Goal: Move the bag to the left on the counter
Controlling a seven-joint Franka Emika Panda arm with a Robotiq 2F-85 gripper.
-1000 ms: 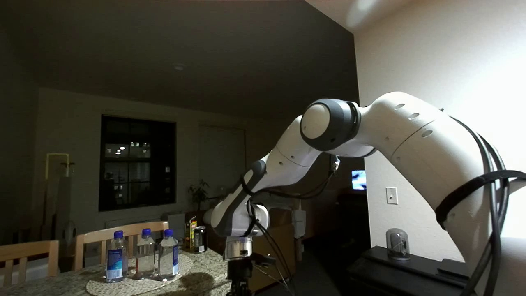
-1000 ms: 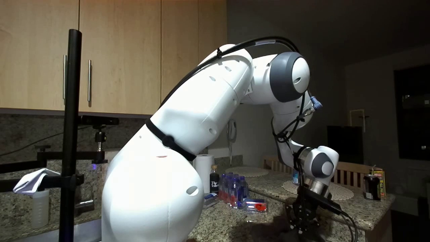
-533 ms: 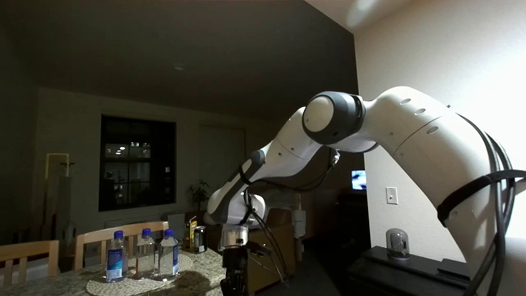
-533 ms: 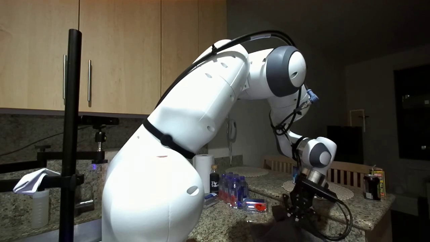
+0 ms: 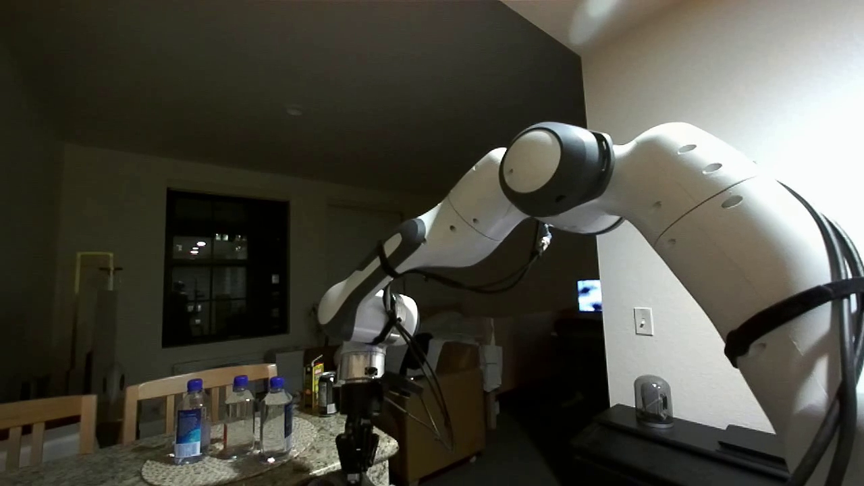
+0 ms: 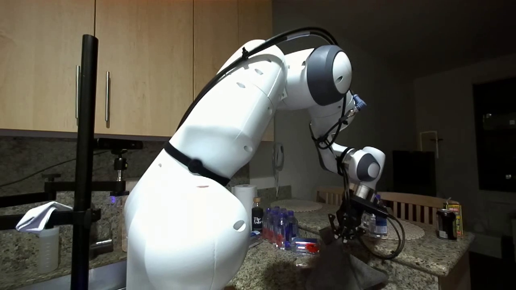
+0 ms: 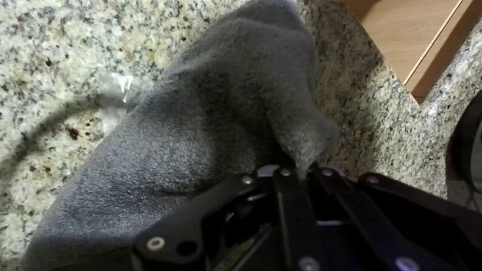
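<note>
A grey, fuzzy cloth point(image 7: 233, 86) fills the middle of the wrist view; I cannot tell whether it is a bag. My gripper point(image 7: 304, 171) is shut on a pinched fold of it. In an exterior view the cloth point(image 6: 334, 266) hangs in a tent shape below the gripper point(image 6: 340, 238), its lower part at or close to the counter point(image 6: 266, 266). The gripper also shows low in an exterior view point(image 5: 356, 462). The pale speckled counter point(image 7: 41, 67) lies under the cloth in the wrist view. The cloth's bottom edge is cut off in the exterior views.
A clear plastic piece point(image 7: 115, 98) lies beside the cloth. Several blue-capped bottles point(image 6: 282, 229) and a lying pack point(image 6: 305, 245) stand near. A raised counter part holds bottles point(image 5: 277, 422), a woven mat point(image 5: 202, 472) and a can point(image 6: 446, 225). A wooden cabinet point(image 7: 406, 30) lies beyond the counter edge.
In both exterior views the arm and gripper have moved left and up. The grey cloth has risen with the gripper and shows more in an exterior view.
</note>
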